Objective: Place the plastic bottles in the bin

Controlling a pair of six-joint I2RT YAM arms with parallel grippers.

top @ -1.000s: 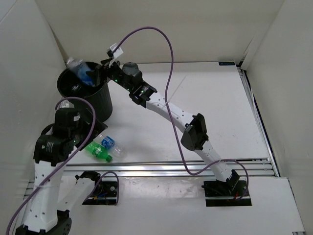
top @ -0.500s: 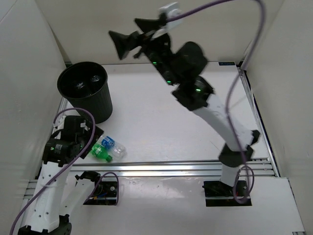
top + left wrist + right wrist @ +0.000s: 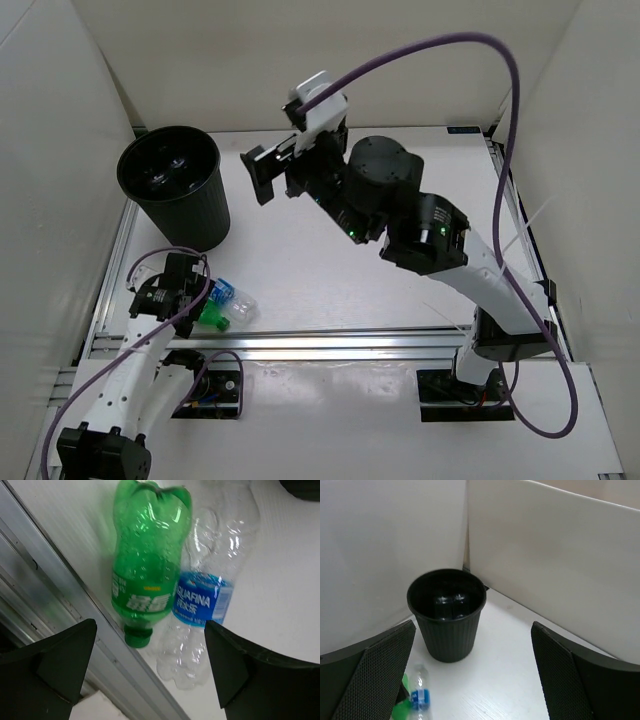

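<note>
At the left, the left gripper [image 3: 150, 626] is hovering, jaws wide and empty, over the green bottle [image 3: 147, 570] and the clear bottle [image 3: 200, 600], which are lying touching beside the front rail [image 3: 380, 342]; the step in hand looks like a pick, calling for lowering and closing around one bottle. Just beyond, the bin [image 3: 200, 215] is standing upright, and rightward the right gripper [image 3: 473, 630] is hanging high, jaws wide, holding nothing.

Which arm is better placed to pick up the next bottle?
Left, probably. The left end effector, open, hovers over the green bottle and the Aquafina bottle; the right end effector is raised mid-table, open and empty, away from them.
</note>
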